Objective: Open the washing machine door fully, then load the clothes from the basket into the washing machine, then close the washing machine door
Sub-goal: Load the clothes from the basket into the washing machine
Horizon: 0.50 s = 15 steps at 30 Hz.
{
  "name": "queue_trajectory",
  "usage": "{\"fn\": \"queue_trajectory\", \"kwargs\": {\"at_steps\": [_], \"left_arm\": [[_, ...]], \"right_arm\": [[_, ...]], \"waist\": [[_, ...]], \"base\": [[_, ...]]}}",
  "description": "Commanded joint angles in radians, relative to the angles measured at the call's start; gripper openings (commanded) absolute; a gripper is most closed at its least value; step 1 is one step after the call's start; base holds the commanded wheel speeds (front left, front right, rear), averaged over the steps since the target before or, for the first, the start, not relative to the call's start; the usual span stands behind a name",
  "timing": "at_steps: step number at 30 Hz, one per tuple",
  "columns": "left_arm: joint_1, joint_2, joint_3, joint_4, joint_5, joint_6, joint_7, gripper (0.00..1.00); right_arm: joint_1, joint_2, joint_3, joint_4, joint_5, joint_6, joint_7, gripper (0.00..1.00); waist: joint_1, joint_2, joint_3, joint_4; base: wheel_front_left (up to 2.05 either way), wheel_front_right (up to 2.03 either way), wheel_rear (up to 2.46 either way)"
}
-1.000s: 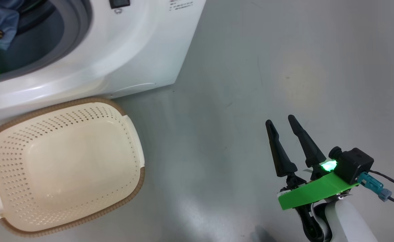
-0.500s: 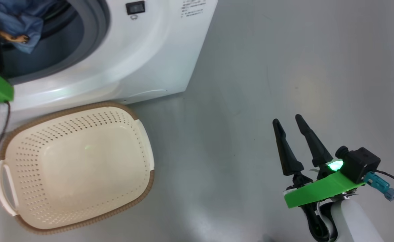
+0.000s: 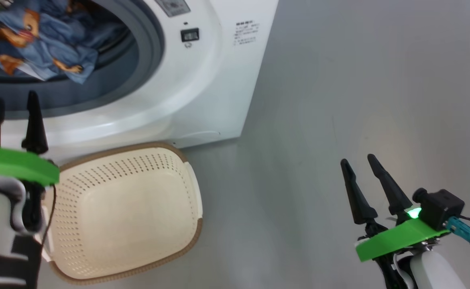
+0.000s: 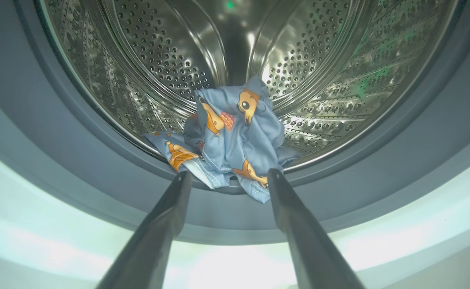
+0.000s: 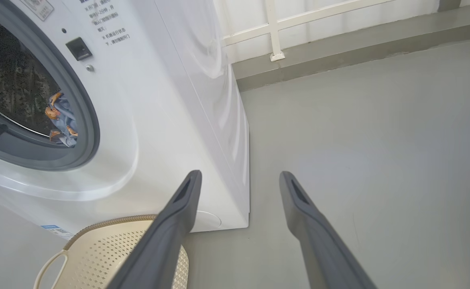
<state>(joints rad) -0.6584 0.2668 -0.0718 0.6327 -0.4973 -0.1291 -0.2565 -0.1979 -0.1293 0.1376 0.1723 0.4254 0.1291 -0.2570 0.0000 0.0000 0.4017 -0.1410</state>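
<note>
Lying heaped at the front of the drum, the clothes are in the washing machine. We can see one hem draped over the steel lip onto the grey rubber ring.

The basket sits empty on the floor, right up against the machine's foot. Loading looks done to us, so shutting the door is what's left.

Our left tool points straight at the heap from just outside the opening, fingers spread and holding nothing. Our right tool is spread and empty too, over bare floor well to the right.

The latch slot sits right of the opening, so we judge the door hinges on the left. That makes our left arm the nearer one. That trailing hem could catch in the seal.
</note>
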Motion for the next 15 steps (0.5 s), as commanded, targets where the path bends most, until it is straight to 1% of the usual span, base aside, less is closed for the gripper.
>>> {"fn": "queue_trajectory", "kwargs": {"at_steps": [1,6,15], "left_arm": [[0.032,0.035,0.045,-0.044,0.017,-0.002,-0.005,1.0],[0.17,0.0,0.099,-0.138,0.072,-0.002,-0.005,1.0],[0.372,-0.023,0.138,-0.24,0.124,-0.002,-0.005,1.0]], "right_arm": [[0.025,-0.012,0.012,-0.019,0.01,0.002,-0.005,1.0],[0.064,-0.04,0.002,-0.009,0.023,0.002,-0.005,1.0],[0.136,-0.075,-0.009,-0.003,0.046,0.002,-0.005,1.0]], "waist": [[0.0,0.0,-0.052,0.03],[0.0,0.0,-0.126,0.052],[0.0,0.0,-0.215,0.067]], "base": [[0.0,0.0,0.0],[0.0,0.0,0.0],[0.0,0.0,0.0]]}}
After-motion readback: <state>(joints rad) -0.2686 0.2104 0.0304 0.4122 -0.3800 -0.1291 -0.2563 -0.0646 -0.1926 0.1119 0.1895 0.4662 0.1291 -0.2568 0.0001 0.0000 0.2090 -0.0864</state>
